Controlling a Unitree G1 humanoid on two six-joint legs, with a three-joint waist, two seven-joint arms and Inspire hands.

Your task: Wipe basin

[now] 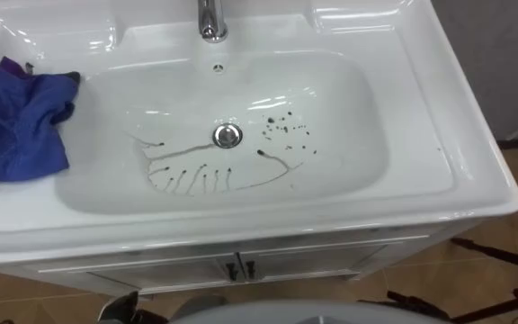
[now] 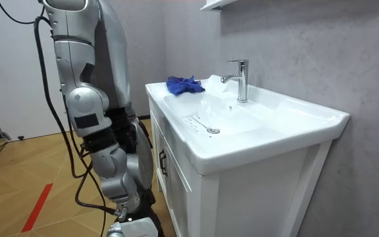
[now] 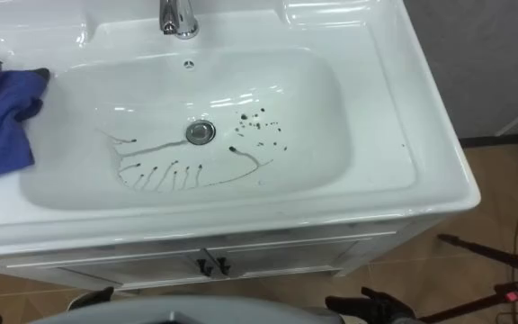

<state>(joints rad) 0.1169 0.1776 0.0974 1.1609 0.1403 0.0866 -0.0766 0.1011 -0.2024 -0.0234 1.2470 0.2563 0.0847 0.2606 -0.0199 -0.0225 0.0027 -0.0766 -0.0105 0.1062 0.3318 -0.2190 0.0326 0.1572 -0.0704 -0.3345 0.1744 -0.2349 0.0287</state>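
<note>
Basin (image 1: 421,117) is glossy white ceramic, smooth w/ bright reflections, streaked w/ dull dark marks (image 1: 286,130) by the shiny metal drain (image 1: 227,135). Tap (image 2: 241,79) is polished chrome; cloth (image 1: 16,117) is soft blue fabric, matt & crumpled. Cabinet (image 2: 176,191) looks satin white, floor (image 2: 18,164) wood-look, wall (image 2: 295,52) rough grey plaster

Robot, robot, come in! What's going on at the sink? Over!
Left hand, right hand low, below the basin rim. Blue cloth bunched on left ledge, untouched. Dark streaks, specks around drain. Nothing in the way.
</note>
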